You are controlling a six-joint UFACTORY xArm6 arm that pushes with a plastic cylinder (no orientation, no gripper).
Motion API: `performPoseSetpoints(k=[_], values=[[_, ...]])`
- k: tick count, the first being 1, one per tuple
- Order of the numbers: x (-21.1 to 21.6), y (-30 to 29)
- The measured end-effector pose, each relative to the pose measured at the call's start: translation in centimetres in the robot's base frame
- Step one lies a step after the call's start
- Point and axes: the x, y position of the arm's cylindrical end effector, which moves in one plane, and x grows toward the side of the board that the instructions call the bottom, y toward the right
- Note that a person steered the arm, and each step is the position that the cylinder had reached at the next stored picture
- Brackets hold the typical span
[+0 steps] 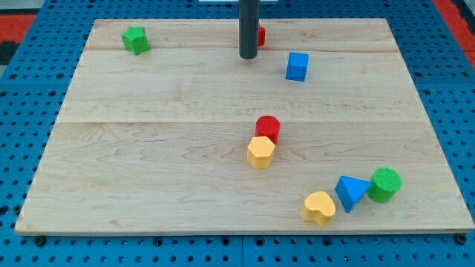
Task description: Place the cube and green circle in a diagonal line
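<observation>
Approach step judged: my tip (248, 56), a bare rod with nothing held, is seen near the view's top just left of the blue cube (297, 66), with the green circle (384, 184) well apart bottom right; a push on the cube is called for next.

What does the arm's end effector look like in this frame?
Only a straight, dark grey to black cylindrical rod shows, smooth and plain, with no cables, markings or jaws visible. It enters from the view's top; my tip is a flat, blunt end. The rest of the arm is out of frame.
</observation>
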Motion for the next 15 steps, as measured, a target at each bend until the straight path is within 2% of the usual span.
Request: performPoseSetpoints(k=[1,3,5,6,7,8,9,10,12,13,14,15], values=[[0.0,0.6],[3.5,5.7],[-2.3,6.9],[-5.2,5.6],[-5.4,0.8],[-2.1,4.2],[-1.8,19.4],[5.7,29.9],[30.3,30.4],[30.0,23.0],[24.8,16.8],[26.7,15.2]])
